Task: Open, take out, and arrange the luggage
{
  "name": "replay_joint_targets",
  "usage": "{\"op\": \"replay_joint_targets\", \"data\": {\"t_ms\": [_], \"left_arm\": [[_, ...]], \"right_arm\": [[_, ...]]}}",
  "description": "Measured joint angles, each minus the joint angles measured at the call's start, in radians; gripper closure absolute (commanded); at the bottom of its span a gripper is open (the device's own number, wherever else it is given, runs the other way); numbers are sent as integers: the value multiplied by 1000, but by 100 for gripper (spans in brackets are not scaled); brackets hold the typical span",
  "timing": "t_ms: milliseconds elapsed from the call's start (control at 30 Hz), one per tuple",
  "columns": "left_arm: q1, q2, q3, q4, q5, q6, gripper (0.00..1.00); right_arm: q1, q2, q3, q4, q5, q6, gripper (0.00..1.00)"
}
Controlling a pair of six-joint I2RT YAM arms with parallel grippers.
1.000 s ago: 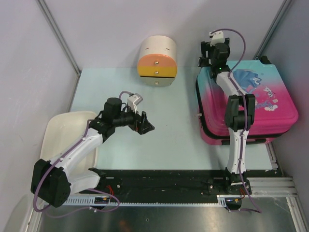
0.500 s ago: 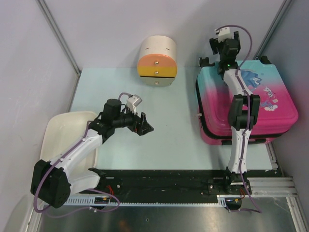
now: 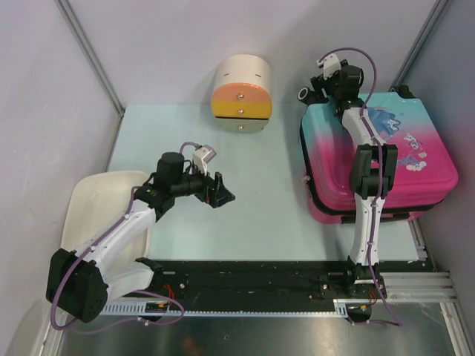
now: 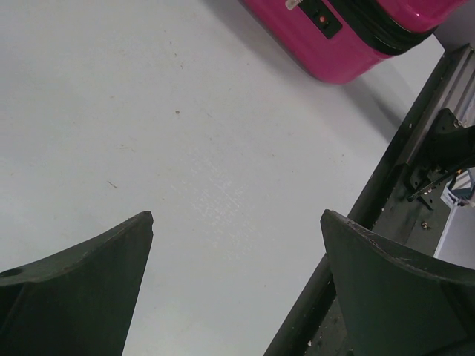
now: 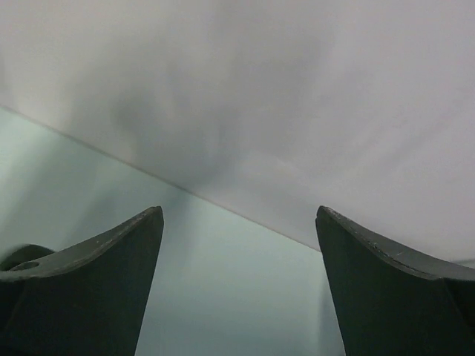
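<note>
**Entry 1. Left hand** (image 3: 222, 190). Released, jaws wide, nothing between them. It is held over the bare middle of the worktop (image 3: 267, 222) and points toward the luggage. Over the last second it has barely shifted. Status: idle.

**Entry 2. Luggage** (image 3: 415, 170). It lies flat and shut on the right side of the worktop, pink end near, teal end far. The position is unchanged and the lid is not lifted.

**Entry 3. Right hand** (image 3: 318, 80). Released and grasping nothing. Its own view shows only worktop and back wall between the fingers. It is at the far-left corner of the luggage, just past the teal edge.
- Change: a second ago it sat over that corner. It then swung toward the back wall, and it now dips and turns to face left.
- Reading: it is likely repositioning to find the zip or rim at the far end. The opening step has not begun, and everything after it is still to do.

**Entry 4. Cream drawer box** (image 3: 242, 93). It stands at the far edge, well apart from the luggage. Unmoved.
</note>
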Motion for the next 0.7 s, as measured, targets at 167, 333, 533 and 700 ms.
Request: {"op": "replay_joint_targets", "data": {"t_ms": [167, 333, 533, 700], "left_arm": [[6, 0, 0, 0, 0, 0, 0], [9, 0, 0, 0, 1, -8, 0], [9, 27, 6, 1, 0, -7, 2], [-14, 34, 3, 47, -28, 0, 5]], "right_arm": [[18, -25, -2, -119, -132, 50, 14], [69, -75, -58, -192, -202, 104, 15], [160, -138, -143, -222, -242, 166, 15], [251, -206, -231, -247, -282, 222, 15]]}}
